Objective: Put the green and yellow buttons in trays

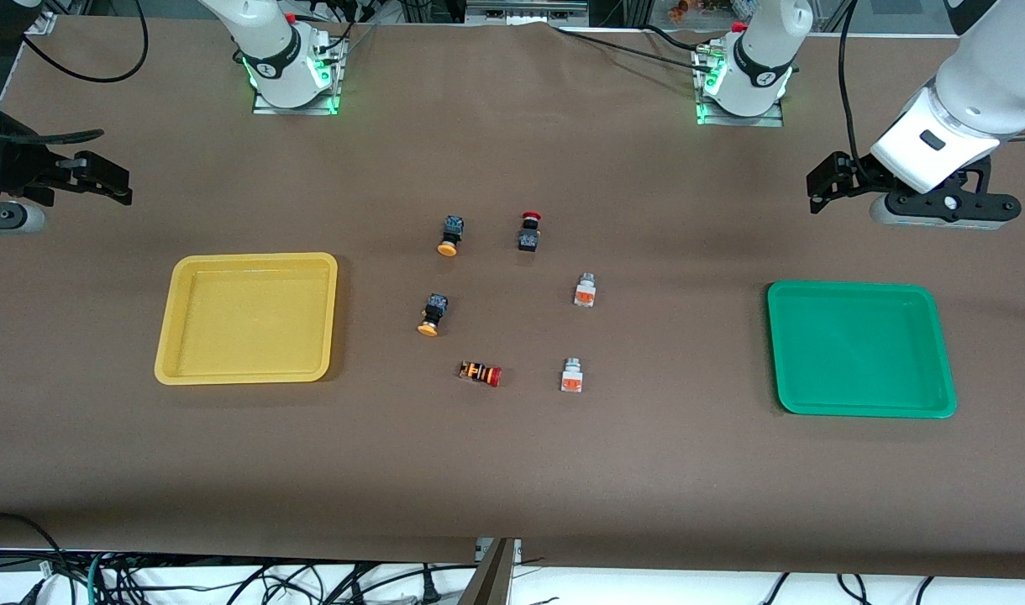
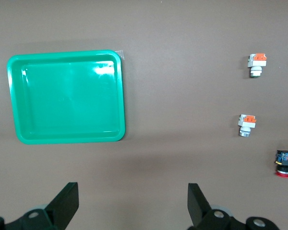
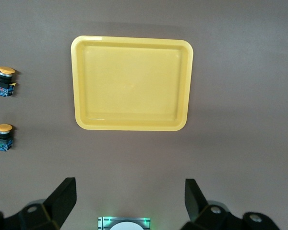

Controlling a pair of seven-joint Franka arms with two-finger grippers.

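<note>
Two yellow-capped black buttons (image 1: 449, 235) (image 1: 432, 314) lie at the table's middle; in the right wrist view they are the buttons (image 3: 5, 80) (image 3: 3, 136). Two white-bodied buttons (image 1: 585, 290) (image 1: 571, 375) with orange marks lie beside them toward the left arm's end, seen too as the buttons (image 2: 257, 63) (image 2: 246, 124). The yellow tray (image 1: 248, 319) (image 3: 132, 84) and the green tray (image 1: 861, 349) (image 2: 67, 96) hold nothing. My left gripper (image 1: 827, 186) (image 2: 133, 196) hangs open over bare table by the green tray. My right gripper (image 1: 113, 181) (image 3: 129, 191) hangs open by the yellow tray.
A black button with a red cap (image 1: 528, 231) (image 2: 284, 163) lies among the others, farthest from the front camera. An orange-striped button with a red cap (image 1: 480, 373) lies on its side between the nearer yellow-capped and white-bodied ones. Brown cloth covers the table.
</note>
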